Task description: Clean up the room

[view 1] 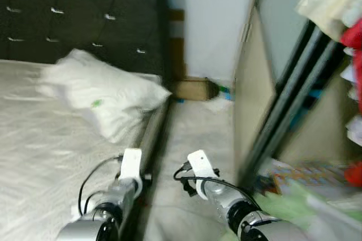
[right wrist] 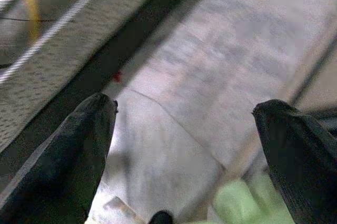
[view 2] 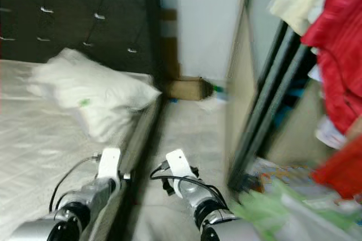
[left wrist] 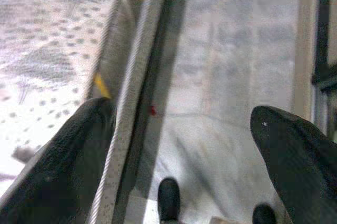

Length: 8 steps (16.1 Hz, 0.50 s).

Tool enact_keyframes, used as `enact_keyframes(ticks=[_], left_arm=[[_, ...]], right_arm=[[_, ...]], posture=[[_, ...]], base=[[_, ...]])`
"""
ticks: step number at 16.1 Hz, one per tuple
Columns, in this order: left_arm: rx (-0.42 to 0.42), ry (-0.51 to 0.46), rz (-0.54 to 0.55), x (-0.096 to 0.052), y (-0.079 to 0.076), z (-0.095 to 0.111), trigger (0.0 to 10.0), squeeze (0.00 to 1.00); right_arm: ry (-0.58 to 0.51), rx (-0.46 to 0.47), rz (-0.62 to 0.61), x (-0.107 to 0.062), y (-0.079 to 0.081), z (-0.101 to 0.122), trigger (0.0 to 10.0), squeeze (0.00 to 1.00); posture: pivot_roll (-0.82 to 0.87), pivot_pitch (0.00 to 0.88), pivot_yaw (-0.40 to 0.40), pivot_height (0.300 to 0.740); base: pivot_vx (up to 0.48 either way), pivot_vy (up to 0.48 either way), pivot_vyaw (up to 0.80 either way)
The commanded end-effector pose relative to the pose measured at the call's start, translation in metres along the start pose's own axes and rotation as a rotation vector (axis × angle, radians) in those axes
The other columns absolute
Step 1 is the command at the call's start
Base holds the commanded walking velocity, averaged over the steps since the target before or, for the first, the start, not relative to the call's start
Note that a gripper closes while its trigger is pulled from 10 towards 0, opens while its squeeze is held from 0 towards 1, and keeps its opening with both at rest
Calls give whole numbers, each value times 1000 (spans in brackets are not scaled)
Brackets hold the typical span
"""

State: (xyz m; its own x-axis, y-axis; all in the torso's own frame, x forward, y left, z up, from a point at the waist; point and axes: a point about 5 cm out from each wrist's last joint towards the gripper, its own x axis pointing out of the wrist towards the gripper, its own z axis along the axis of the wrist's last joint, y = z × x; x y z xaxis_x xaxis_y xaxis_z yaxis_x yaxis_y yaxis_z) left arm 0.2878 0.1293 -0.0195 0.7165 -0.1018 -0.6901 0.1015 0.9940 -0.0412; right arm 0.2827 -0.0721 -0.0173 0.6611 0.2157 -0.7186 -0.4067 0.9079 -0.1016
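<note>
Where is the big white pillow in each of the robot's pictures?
Left eye view: the pillow lies on the bed, upper left, near the dark headboard.
Right eye view: the same pillow, upper left again.
Left wrist view: not in it.
Right wrist view: not in it.
Shared landmark: the bed's side edge, also seen in the left wrist and right wrist views.

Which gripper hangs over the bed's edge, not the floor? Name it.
The left gripper. Its wrist view shows one finger over the bed's edge, whereas the right gripper hangs wholly above the pale floor in the aisle.
</note>
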Motion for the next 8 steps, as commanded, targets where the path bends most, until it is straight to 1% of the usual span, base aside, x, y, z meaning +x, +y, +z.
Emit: enact_keyframes(ticks=[1,7,8], left_arm=[[0,7,-11,0,-4,-2,10000,0],[-2,-11,-15,0,-3,1,10000,0],[8,-15,-9,0,-3,2,10000,0]], right_arm=[[0,-4,-3,0,-2,1,10000,0],[-5,-15,1,0,-1,2,10000,0],[-5,-17,2,0,-1,2,10000,0]], posture=[[-83,0,25,740],[-81,0,28,740],[-81,0,28,740]], base=[[0,0,800],[0,0,800],[0,0,800]])
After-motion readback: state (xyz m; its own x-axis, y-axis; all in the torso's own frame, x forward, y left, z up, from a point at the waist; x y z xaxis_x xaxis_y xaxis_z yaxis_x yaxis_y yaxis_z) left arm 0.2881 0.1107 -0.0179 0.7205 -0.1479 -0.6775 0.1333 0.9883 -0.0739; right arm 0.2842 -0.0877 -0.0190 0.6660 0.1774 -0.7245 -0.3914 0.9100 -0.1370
